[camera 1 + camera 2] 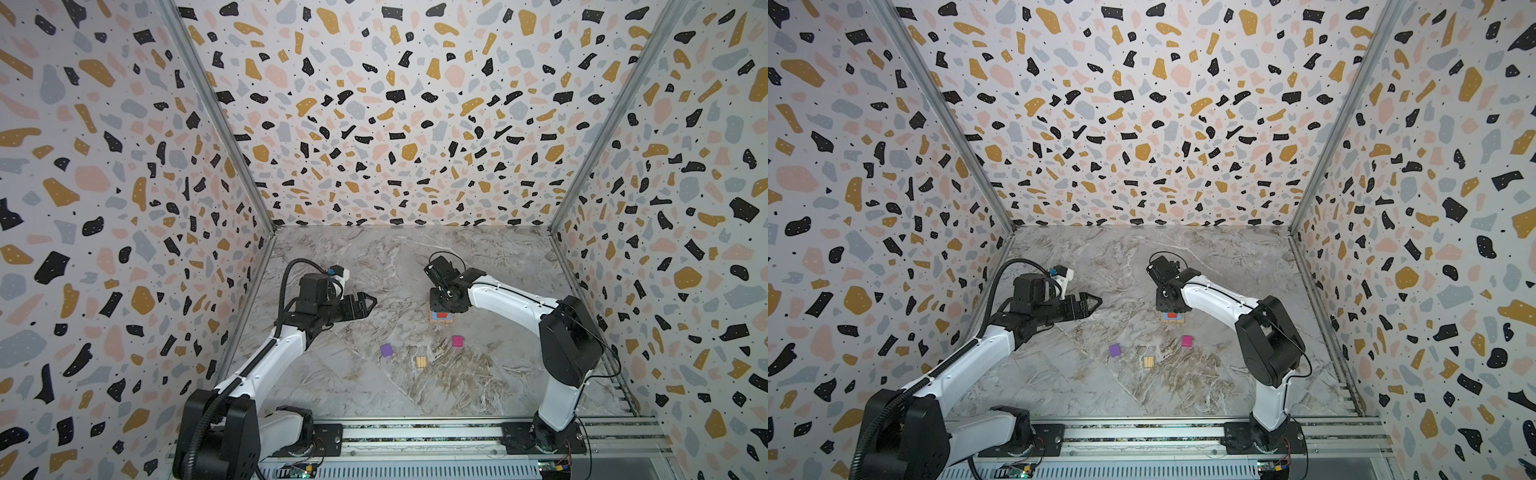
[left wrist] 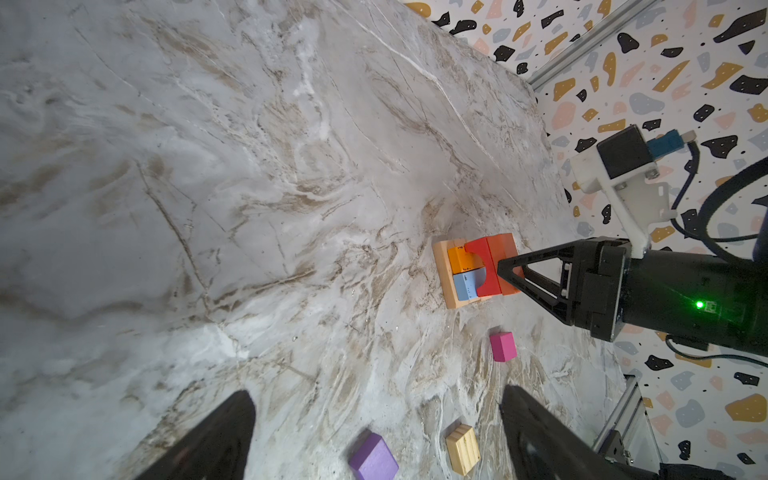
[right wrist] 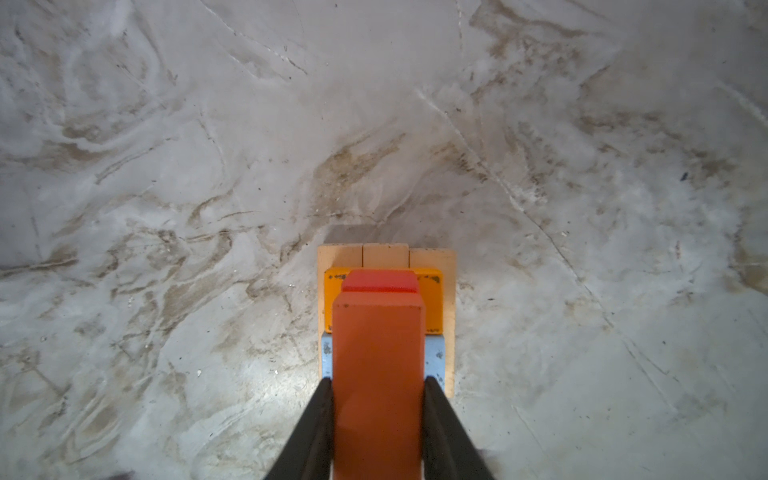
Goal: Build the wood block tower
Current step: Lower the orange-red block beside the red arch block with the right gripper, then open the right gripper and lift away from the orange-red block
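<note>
The right gripper [image 3: 378,380] clamps a red-orange rectangular wood block [image 3: 378,332] directly over the stepped tan, orange, blue and red wood block tower [image 2: 457,270]. The left gripper [image 2: 374,392] stands wide open, well apart from the tower.

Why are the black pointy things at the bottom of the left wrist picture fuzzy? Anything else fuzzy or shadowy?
Left wrist view: the left gripper's fingers sit too near the lens, so they blur; right wrist view: the held red block looks soft, and the tower throws a dim shadow on the table; both top views: the wide lens splays the walls.
</note>
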`<state>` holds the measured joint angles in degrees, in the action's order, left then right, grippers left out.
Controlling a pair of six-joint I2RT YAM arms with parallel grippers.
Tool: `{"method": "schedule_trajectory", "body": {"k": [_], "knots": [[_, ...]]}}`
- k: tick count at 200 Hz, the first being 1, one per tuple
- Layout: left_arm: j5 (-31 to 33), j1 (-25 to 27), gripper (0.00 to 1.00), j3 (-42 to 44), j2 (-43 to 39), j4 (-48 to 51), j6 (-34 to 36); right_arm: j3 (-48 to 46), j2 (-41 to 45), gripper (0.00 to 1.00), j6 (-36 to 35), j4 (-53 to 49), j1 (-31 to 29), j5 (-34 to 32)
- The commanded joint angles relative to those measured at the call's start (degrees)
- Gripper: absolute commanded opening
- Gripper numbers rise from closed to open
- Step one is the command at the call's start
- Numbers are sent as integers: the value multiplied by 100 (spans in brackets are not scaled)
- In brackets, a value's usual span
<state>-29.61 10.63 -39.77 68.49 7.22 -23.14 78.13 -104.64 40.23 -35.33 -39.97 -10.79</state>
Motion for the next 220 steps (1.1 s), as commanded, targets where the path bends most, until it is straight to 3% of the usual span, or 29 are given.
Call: {"method": "schedule_trajectory", "body": {"k": [1, 156, 220], "knots": [[-19, 20, 94, -13, -11, -177, 60, -12, 93, 24, 29, -119, 15, -46], [-29, 27, 94, -15, 2, -187, 55, 106, 193, 60, -126, -169, 15, -29], [-34, 26, 94, -22, -2, -191, 55, -258, 1073, 94, -565, -3, 15, -55]]}}
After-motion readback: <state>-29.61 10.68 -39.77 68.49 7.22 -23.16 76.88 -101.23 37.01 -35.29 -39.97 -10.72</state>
